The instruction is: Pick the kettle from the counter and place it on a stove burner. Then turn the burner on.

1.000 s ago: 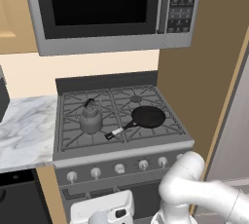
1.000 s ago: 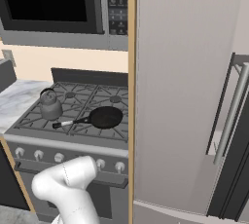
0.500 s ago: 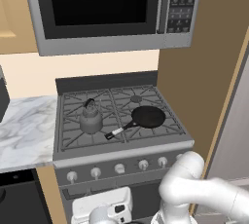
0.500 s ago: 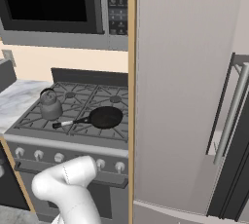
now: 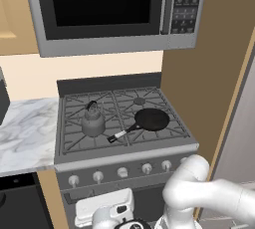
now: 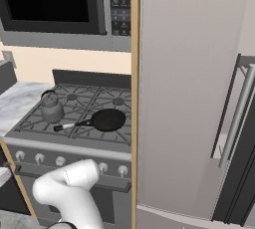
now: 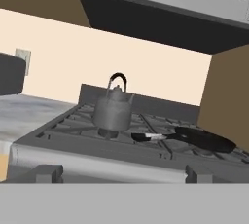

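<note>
Kettle (image 5: 93,121) upright on stove's front-left burner grate (image 5: 84,132), frying pan (image 5: 151,119) just right of kettle; gripper (image 7: 116,173) low in front, jaws wide, empty.

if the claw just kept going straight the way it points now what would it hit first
Probably the front edge of the stove, low in the hand view just beyond the open claw. Aimed slightly higher, it would reach the kettle on the grate. Depth is hard to judge.
</note>
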